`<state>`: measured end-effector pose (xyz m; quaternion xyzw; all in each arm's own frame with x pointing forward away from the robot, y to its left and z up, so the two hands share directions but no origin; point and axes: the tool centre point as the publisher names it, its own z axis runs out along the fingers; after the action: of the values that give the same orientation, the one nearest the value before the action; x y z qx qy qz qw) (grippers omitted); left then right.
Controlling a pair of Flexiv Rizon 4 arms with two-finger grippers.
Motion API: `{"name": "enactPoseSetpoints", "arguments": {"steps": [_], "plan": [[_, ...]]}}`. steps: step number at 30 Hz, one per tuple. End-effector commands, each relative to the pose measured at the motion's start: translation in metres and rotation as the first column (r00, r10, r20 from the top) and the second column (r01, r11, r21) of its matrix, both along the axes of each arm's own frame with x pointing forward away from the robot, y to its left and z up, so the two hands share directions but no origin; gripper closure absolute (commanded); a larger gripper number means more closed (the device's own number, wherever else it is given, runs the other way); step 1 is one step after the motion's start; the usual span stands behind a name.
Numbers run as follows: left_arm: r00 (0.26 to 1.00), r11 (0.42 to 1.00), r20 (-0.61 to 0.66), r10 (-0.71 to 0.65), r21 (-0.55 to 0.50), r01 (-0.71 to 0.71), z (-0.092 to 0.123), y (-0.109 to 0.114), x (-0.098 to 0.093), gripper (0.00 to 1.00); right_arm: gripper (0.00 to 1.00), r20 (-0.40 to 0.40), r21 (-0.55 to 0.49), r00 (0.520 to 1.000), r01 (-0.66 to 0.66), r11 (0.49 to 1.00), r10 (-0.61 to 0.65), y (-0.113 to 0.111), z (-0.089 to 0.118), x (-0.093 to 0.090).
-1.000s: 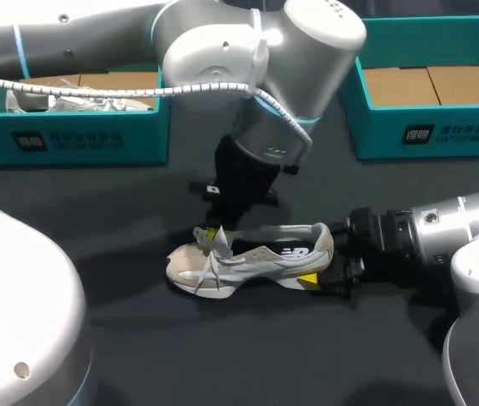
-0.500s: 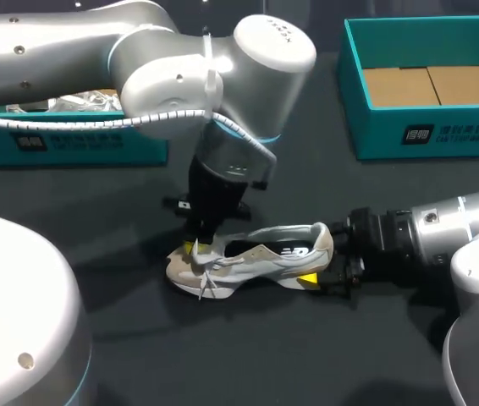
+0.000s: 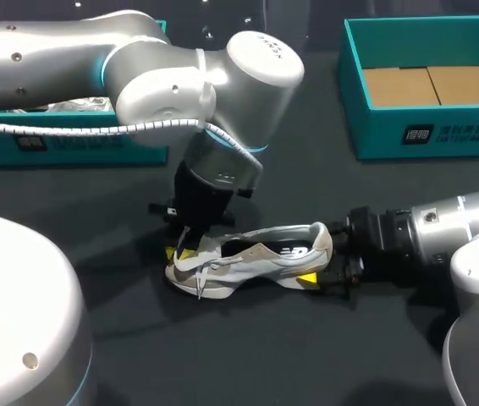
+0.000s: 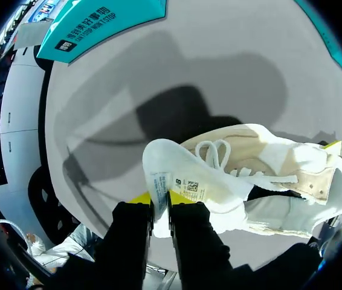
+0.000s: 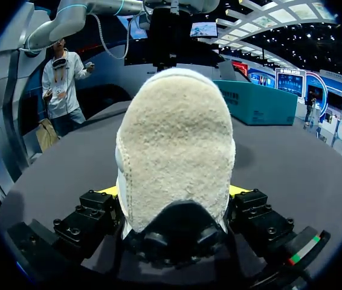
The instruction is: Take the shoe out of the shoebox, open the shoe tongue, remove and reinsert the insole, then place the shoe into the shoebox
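A pale grey and cream shoe (image 3: 256, 258) stands on its sole on the dark table (image 3: 307, 355), held at both ends by the two grippers.

The left gripper (image 4: 160, 198) pinches the white tongue (image 4: 171, 166) of the shoe. Its two yellow-tipped fingers (image 4: 136, 199) are pressed close together, one on each face of the tongue, and the tongue's printed label sits just beside the fingertips. The tongue is pulled up and away from the shoe's opening. Just ahead of the fingers lie the white laces (image 4: 216, 151) (loosely looped), and beyond them the body of the shoe stretches away.

The right gripper (image 5: 174, 192) is closed on the shoe's heel (image 5: 174, 139). Its fingers stand wide apart, one against each side of the heel, with a yellow tip showing at either side. The fuzzy cream back of the heel fills the space between the fingers and rises ahead of them.

Beyond both grippers, well apart from the fingers, are two teal boxes. The right shoebox (image 3: 430, 135) shows a brown cardboard floor. The left shoebox (image 3: 79, 144) is mostly hidden behind the left arm (image 3: 138, 68).
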<state>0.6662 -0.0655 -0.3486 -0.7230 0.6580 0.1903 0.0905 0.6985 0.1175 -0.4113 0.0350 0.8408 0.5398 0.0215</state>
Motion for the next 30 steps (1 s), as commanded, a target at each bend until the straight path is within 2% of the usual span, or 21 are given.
{"name": "enactPoseSetpoints", "arguments": {"steps": [1, 4, 8, 16, 25, 30], "plan": [[1.000, 1.000, -0.002, 0.001, -0.006, -0.001, -0.003, 0.010, -0.003, 0.70, 1.00, 0.000, -0.004, 1.000, 0.001, 1.000, -0.001, -0.001, -0.001, 0.000], [1.000, 1.000, -0.001, -0.002, -0.003, 0.002, -0.002, 0.012, -0.005, 0.58, 1.00, 0.000, -0.004, 1.000, 0.001, 1.000, -0.001, -0.001, -0.001, 0.000], [1.000, 1.000, 0.012, -0.015, 0.004, 0.015, 0.004, 0.014, -0.007, 0.52, 1.00, 0.000, -0.004, 1.000, 0.001, 1.000, -0.001, -0.001, -0.001, 0.000], [0.993, 0.996, 0.098, -0.058, -0.057, 0.064, 0.039, 0.003, -0.010, 0.52, 1.00, 0.000, -0.004, 1.000, 0.001, 1.000, -0.001, -0.001, -0.001, 0.000], [0.967, 0.961, 0.197, -0.163, -0.189, 0.200, 0.090, -0.033, 0.001, 0.53, 1.00, 0.000, -0.004, 1.000, 0.001, 1.000, -0.001, -0.001, -0.001, 0.000], [0.941, 0.932, 0.234, -0.246, -0.209, 0.296, 0.107, -0.055, 0.004, 0.51, 1.00, 0.000, -0.004, 1.000, 0.001, 1.000, -0.001, -0.001, -0.001, 0.000]]}}
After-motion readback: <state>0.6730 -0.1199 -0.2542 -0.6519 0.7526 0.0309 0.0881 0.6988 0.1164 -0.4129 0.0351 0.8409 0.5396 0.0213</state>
